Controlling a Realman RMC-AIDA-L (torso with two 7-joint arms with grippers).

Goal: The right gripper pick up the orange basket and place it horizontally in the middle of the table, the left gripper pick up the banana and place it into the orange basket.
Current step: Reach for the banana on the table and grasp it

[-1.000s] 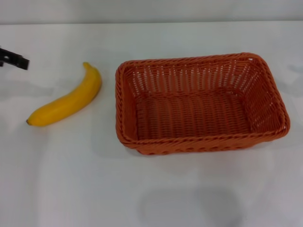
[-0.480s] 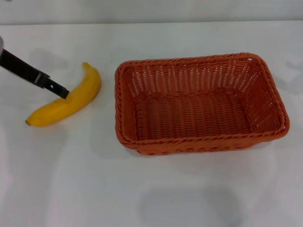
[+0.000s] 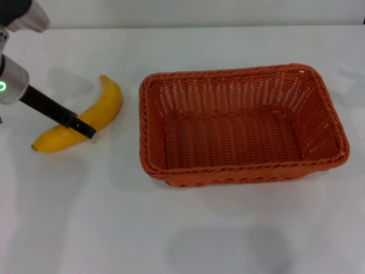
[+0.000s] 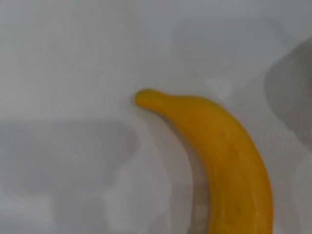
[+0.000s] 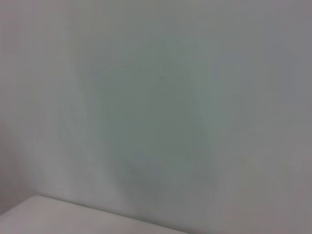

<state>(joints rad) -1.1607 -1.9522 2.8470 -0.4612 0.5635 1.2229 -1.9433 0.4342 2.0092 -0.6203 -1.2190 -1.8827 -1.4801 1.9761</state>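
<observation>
The left pincer (image 3: 85,129) reaches over the banana (image 3: 80,122), which lies on the worktop (image 3: 182,234) left of the orange basket (image 3: 242,123). I cannot tell how wide it is. A crooked pinch could roll the banana away.

banana (image 3: 80,121): curved, yellow, flat on table (image 3: 228,228) | orange basket (image 3: 239,123): upright, lengthwise, right of banana

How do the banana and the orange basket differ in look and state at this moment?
The banana is small, smooth, curved and yellow; the orange basket is far larger, woven and rectangular. The left gripper is over the banana; nothing touches the empty basket. Both rest on the table.
</observation>
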